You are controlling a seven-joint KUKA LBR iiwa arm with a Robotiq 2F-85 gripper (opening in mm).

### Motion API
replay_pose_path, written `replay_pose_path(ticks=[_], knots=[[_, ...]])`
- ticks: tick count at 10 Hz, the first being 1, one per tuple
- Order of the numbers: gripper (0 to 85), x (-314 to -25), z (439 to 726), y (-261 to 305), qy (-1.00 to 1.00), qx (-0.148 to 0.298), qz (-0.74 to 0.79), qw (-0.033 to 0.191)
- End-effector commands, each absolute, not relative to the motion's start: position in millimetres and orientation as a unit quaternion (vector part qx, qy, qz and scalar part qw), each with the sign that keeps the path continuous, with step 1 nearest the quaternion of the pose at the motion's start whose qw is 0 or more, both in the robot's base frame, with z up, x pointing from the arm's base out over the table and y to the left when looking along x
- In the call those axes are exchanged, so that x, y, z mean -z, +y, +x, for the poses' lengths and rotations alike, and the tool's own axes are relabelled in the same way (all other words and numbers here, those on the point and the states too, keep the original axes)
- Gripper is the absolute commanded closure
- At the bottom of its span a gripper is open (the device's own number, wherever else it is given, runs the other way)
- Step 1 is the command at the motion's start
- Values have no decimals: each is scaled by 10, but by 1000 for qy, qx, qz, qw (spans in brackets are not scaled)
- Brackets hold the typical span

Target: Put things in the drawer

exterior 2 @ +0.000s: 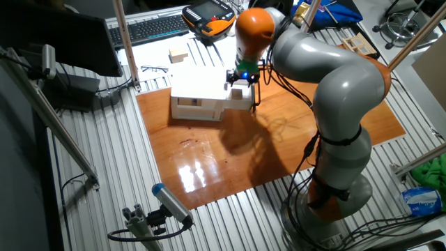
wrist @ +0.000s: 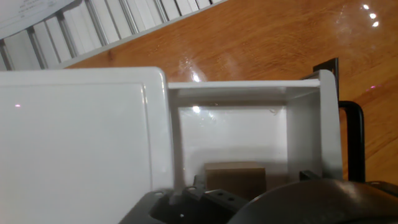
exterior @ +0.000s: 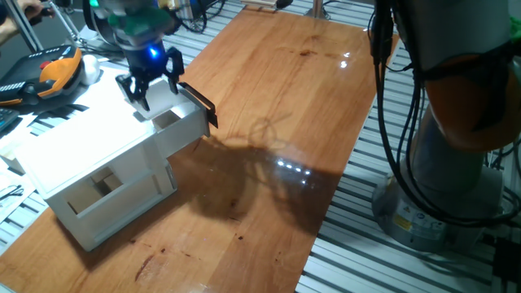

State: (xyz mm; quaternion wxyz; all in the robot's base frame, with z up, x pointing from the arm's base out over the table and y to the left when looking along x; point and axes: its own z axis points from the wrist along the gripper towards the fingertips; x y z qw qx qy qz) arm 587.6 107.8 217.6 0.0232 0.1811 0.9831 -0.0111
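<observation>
The white cabinet (exterior: 89, 142) stands at the table's left, and its drawer (exterior: 175, 120) with the black bar handle (exterior: 199, 102) is pulled partly out. My gripper (exterior: 159, 98) hangs just above the open drawer with its fingers spread apart. In the hand view the pale beige cube (wrist: 235, 175) sits inside the drawer (wrist: 236, 134), low in the frame, just past my gripper's dark body. Nothing shows between the fingers in the fixed views. The cabinet also shows in the other fixed view (exterior 2: 195, 90), with my gripper (exterior 2: 242, 78) at its right end.
The cabinet's upper compartment (exterior: 114, 191) is open at the side with a beige shape inside. A loose wooden block (exterior 2: 179, 56) lies behind the cabinet. A teach pendant (exterior: 49, 73) and papers lie at the back left. The arm's base (exterior 2: 334, 188) stands off the table's edge.
</observation>
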Motion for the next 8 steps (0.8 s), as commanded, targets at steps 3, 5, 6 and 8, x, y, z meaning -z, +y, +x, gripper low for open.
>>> replay_pose_path(ticks=[3, 5, 6, 8], knots=[[510, -2546, 5916, 1021, 981, -12, 195, 22], [680, -2677, 5943, 983, 981, -32, 192, 28], [680, -2720, 5955, 952, 983, -27, 182, 22], [850, -2736, 5957, 826, 990, -1, 141, 11]])
